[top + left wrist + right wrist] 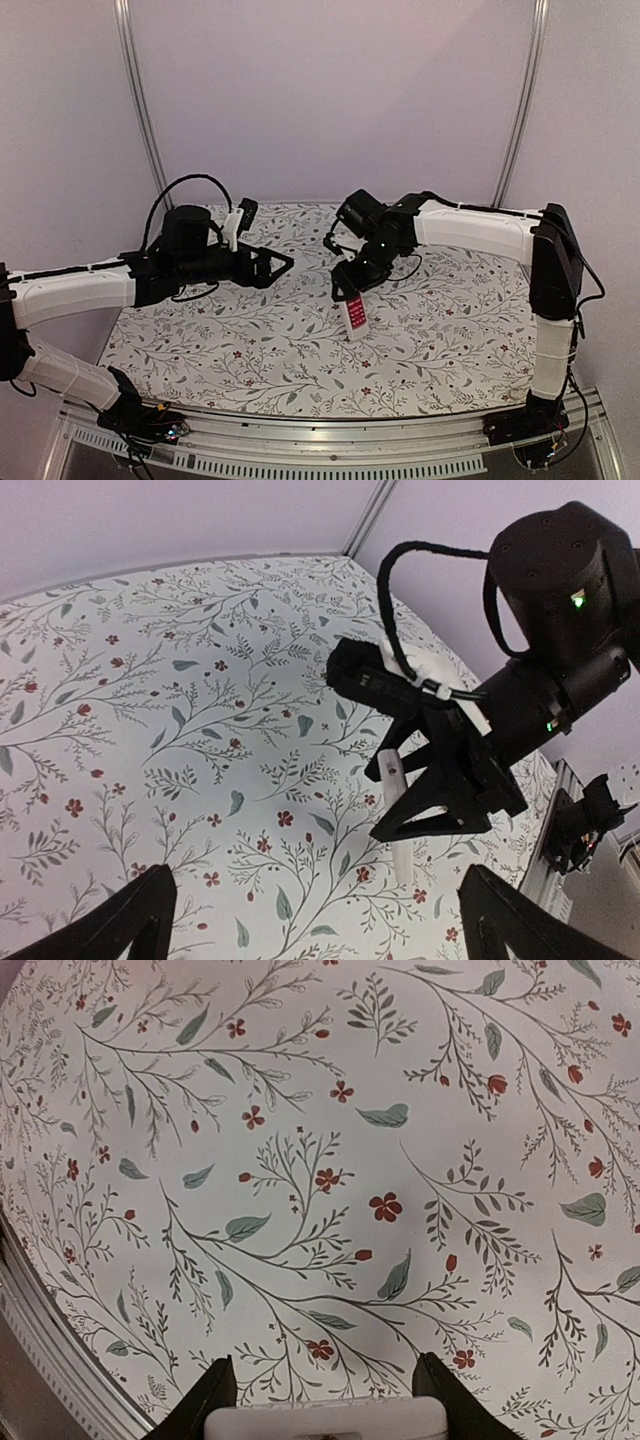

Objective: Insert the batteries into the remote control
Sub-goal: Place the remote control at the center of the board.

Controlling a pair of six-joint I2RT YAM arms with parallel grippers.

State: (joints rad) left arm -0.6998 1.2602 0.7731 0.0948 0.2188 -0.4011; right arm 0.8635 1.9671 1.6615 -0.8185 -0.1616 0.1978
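The remote control (354,313), white with a red button panel, hangs tilted just above the floral cloth near the table's middle. My right gripper (350,291) is shut on its upper end. In the right wrist view its white end (325,1422) sits between the two fingers (207,1401). My left gripper (280,270) hovers to the left of it, open and holding nothing. The left wrist view looks across at the right gripper (440,790) and the remote's thin white edge (399,855), with the left gripper (318,885) spread wide. The batteries are out of view.
The floral tablecloth (250,340) covers the table. A metal rail (300,440) runs along the near edge, also at the lower left of the right wrist view (40,1330). Two upright poles (140,100) stand at the back corners. The left arm's cable (400,570) loops overhead.
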